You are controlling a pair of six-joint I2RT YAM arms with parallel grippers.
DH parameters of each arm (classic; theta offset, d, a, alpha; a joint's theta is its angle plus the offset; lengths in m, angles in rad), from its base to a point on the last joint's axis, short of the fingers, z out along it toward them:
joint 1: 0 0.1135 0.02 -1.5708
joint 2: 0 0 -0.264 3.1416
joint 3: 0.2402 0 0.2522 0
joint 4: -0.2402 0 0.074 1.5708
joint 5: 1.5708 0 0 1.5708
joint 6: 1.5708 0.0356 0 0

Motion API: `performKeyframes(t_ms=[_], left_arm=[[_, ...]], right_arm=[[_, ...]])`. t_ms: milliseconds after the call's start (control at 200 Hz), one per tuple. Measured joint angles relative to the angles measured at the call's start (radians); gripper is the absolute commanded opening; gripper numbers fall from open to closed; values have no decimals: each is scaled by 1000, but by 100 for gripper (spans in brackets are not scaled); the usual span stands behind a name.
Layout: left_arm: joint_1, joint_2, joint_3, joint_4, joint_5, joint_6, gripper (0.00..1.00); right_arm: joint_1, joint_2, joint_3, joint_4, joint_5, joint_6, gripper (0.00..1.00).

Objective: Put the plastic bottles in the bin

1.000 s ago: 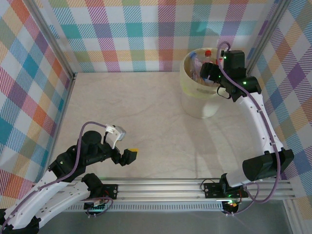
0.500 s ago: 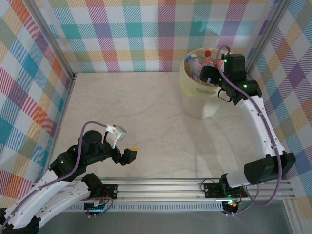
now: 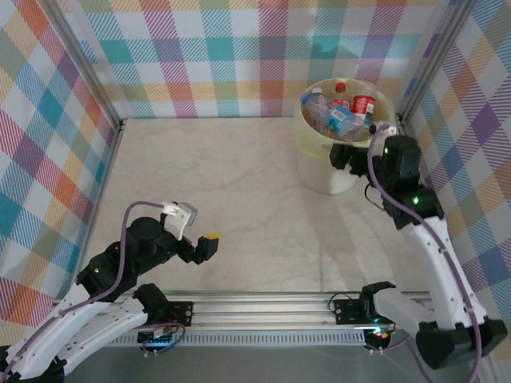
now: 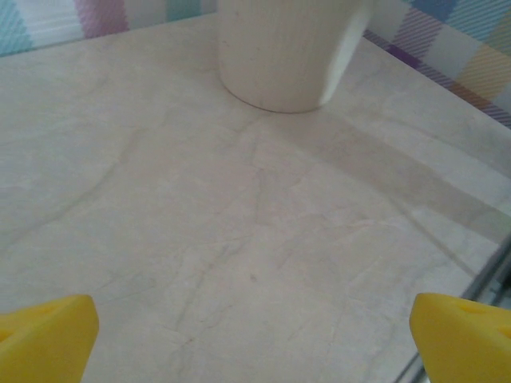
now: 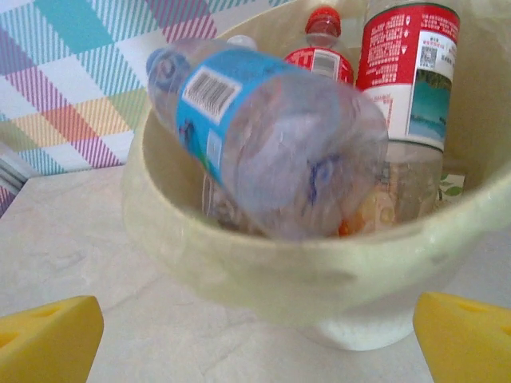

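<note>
While right pincer (image 5: 255,341) gapes empty facing bin (image 5: 263,267), left pincer (image 4: 255,335) likewise, arm held well above the tabletop.

Heaped in the round pale yellow bin (image 3: 319,163), upright at the far right of the tabletop (image 3: 223,191): clear plastic bottles (image 3: 342,112), blue-labelled bottle (image 5: 263,136) lying tilted on top by the near rim, red-labelled bottle (image 5: 407,72) upright behind, red-capped bottle (image 5: 322,48) beside it.

Bin (image 4: 279,56): rim cropped at 12 o'clock. Plastic bottles (image 5: 271,136): lower ones hidden behind the near wall.
</note>
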State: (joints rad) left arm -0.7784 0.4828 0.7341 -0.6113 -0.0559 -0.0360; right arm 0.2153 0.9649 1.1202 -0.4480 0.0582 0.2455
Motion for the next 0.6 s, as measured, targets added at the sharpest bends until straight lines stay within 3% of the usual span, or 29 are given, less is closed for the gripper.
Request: performKeyframes(t_ms=[180,600], left_arm=[[0,-17,-12,11,-126,0,100],[0,-13,-18,-13,-412,-74,100]], right_arm=[[0,-171,-200,64,16,0,100],[0,-281,-550,244,92,8,100]])
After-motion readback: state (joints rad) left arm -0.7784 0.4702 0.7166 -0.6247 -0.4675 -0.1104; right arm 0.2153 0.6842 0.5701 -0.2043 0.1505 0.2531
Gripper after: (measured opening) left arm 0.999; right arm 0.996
